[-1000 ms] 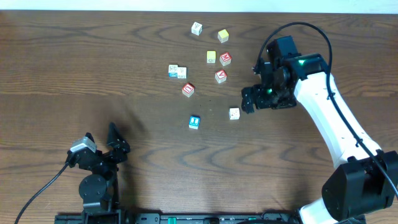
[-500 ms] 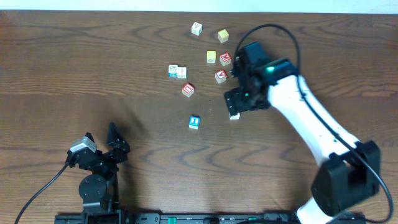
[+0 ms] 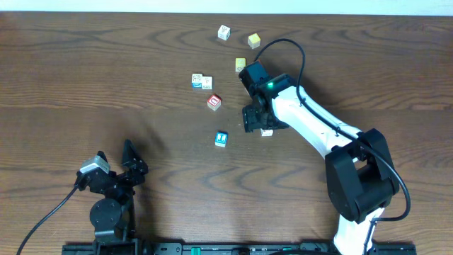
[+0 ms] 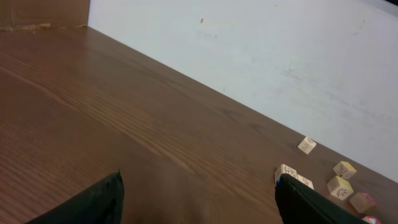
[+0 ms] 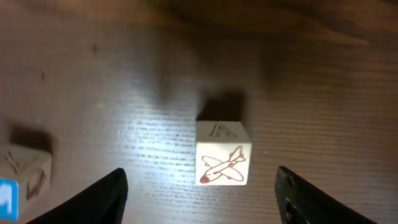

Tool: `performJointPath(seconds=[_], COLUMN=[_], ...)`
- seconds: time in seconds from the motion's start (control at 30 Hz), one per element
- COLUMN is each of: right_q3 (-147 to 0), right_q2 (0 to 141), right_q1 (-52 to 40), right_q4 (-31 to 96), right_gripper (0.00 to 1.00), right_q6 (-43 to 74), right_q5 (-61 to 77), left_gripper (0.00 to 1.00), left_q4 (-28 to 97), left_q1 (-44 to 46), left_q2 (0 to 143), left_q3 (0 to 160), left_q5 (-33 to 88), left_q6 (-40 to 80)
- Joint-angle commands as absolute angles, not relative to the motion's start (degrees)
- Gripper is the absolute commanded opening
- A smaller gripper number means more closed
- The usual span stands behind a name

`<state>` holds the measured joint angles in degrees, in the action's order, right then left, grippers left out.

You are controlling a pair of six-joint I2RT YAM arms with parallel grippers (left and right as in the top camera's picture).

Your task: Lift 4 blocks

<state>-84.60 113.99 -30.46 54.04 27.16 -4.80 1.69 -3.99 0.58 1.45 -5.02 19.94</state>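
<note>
Our right gripper [image 5: 200,186] straddles the white airplane block [image 5: 222,158] on the table [image 5: 323,74], jaws wide and empty; sitting off-centre between them, the block could twist or skid when squeezed.

Right arm [image 3: 311,127] is stretching out from its base at the near right, the white forearm angling in toward the middle and the wrist bending over. Right pincer [image 3: 256,122] is pointing straight down, and in the wrist view its two dark fingers [image 5: 102,199] are standing wide apart, with nothing touching either one. Over on the other side, the left arm [image 3: 106,212] is sitting folded up low by its base. Left pincer [image 3: 115,156] is aiming forward, its fingers spread wide and gripping nothing.
</note>
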Motion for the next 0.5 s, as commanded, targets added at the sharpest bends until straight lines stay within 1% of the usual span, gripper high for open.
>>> performJointPath(seconds=[0.0,0.2,0.3,0.47], right_q3=[-85.01,-84.9,-83.92,-80.34], right_q2=[114.02,114.24,114.41,114.41], right_q1=[-30.5,-30.74,-30.74,-30.74], right_q4=[53.87,52.9,51.79,48.45], right_gripper=[0.75,0.76,0.73,0.71], right_q6=[35.0,35.79,35.77,35.75], right_q5=[-8.34,-8.32,-8.34,-7.73], left_gripper=[0.78,0.79,0.79,0.79], left_q4=[3.84,3.84,3.84,3.84], left_q1=[-3.77,-3.77,-3.77,-3.77], left_q2=[0.27,0.27,0.27,0.27], left_q3=[0.27,0.27,0.27,0.27], left_q5=[-5.54,-5.54,-5.54,-5.54], left_q6=[20.4,20.4,20.4,20.4])
